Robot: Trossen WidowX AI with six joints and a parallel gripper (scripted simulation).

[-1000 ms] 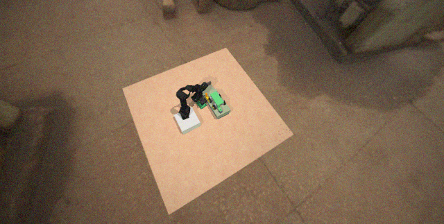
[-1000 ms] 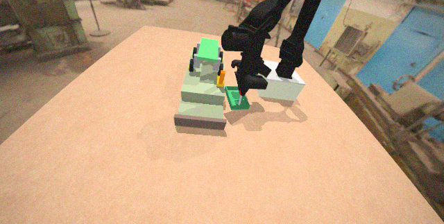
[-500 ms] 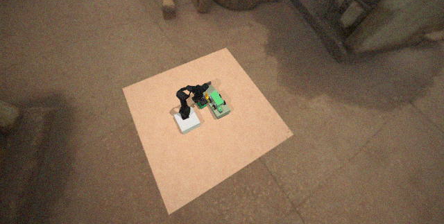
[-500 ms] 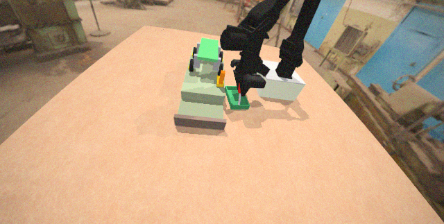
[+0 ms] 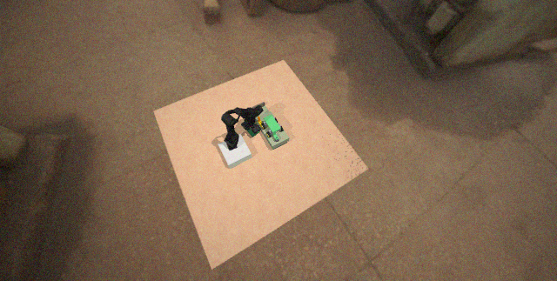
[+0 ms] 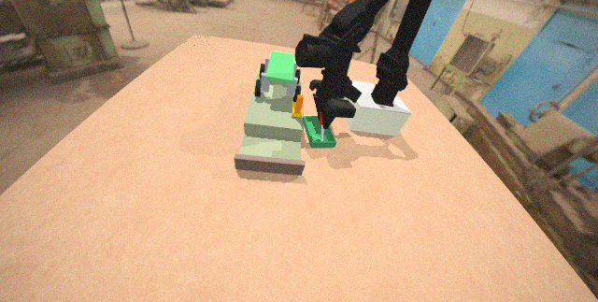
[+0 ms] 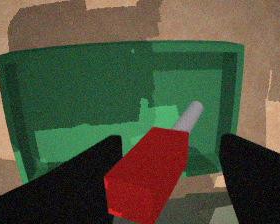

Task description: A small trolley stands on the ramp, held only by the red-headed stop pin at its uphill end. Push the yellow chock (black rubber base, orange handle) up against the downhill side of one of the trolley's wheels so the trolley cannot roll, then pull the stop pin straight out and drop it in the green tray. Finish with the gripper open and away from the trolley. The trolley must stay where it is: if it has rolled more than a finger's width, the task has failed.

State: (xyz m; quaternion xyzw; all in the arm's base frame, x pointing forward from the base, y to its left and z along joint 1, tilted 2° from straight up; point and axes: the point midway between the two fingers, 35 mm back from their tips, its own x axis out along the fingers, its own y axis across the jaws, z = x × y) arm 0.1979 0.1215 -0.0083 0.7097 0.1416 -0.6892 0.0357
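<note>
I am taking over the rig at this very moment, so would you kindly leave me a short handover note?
Gripper: fingers parted over the green tray, not clamped.
Stop pin: out, between the fingers, shaft angled into the tray; whether its tip touches the bottom is unclear.
Chock: at the downhill side of a wheel of the trolley; contact is too small to confirm.
Left: see the pin settle in the tray, then back the open gripper away without nudging the trolley.
</note>
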